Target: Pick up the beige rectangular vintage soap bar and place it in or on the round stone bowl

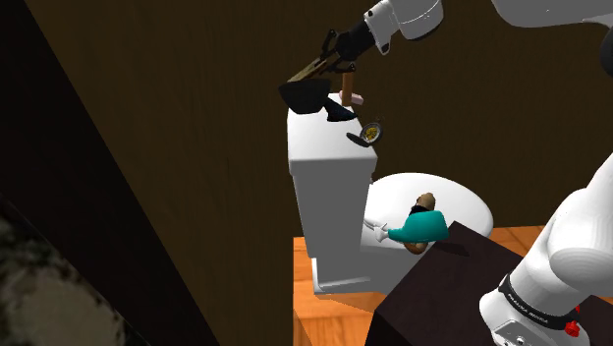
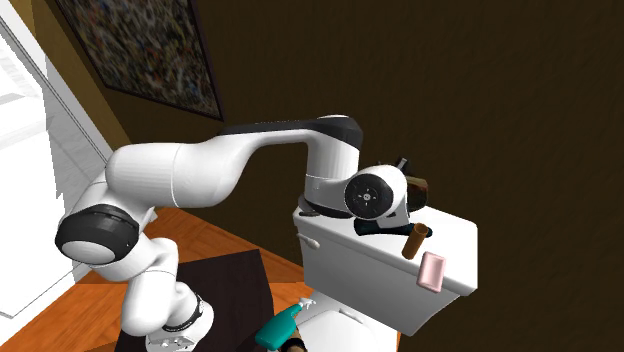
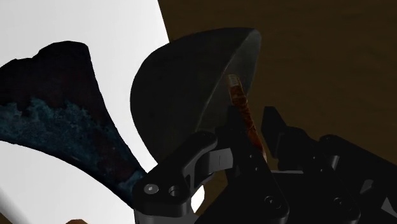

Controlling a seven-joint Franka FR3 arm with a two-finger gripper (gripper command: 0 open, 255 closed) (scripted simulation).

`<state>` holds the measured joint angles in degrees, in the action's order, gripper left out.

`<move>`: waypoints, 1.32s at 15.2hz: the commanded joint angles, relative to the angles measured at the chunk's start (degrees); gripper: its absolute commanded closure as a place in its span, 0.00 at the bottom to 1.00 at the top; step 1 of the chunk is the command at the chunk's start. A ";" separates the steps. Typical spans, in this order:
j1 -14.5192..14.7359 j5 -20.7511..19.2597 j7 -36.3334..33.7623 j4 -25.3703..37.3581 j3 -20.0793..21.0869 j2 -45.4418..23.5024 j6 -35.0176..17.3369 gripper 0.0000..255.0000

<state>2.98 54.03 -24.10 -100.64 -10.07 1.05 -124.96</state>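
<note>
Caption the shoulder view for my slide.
Black gripper poised at a dark round bowl on the white toilet tank; pinkish rectangular soap bar lies nearby.

Bowl (image 1: 306, 94) and soap bar (image 2: 432, 270) on tank (image 1: 329, 172), spray bottle (image 1: 420, 228) on toilet lid (image 1: 464, 201)

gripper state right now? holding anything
Gripper: closed on the thin brownish soap bar, which it holds over the dark bowl.
</note>
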 commanded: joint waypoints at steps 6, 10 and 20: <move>0.00 0.01 0.02 -0.04 0.00 0.00 -0.02 0.00; -0.96 -0.93 -0.38 -0.40 -0.97 2.15 2.50 0.00; -1.82 -1.74 -0.73 -0.46 -1.90 3.91 4.86 0.00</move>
